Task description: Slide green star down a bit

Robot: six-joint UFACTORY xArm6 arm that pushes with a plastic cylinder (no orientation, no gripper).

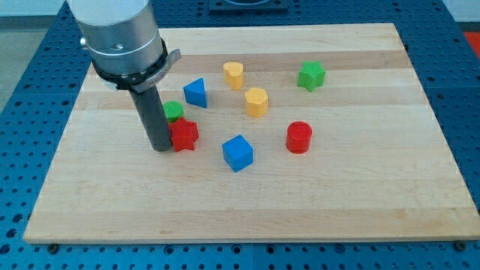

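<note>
My tip (160, 148) sits on the tabletop (360, 202) touching the red star (184, 135), there is no pincer to see, and the green star (310, 75) waits far off at the view's upper right.

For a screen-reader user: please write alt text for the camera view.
My tip rests on a wooden board beside a red star and green cylinder, far from the green star at the view's upper right. Blue, yellow and red blocks lie between.

My tip (160, 148) touches the red star (184, 135), well left of the green star (310, 76).
</note>
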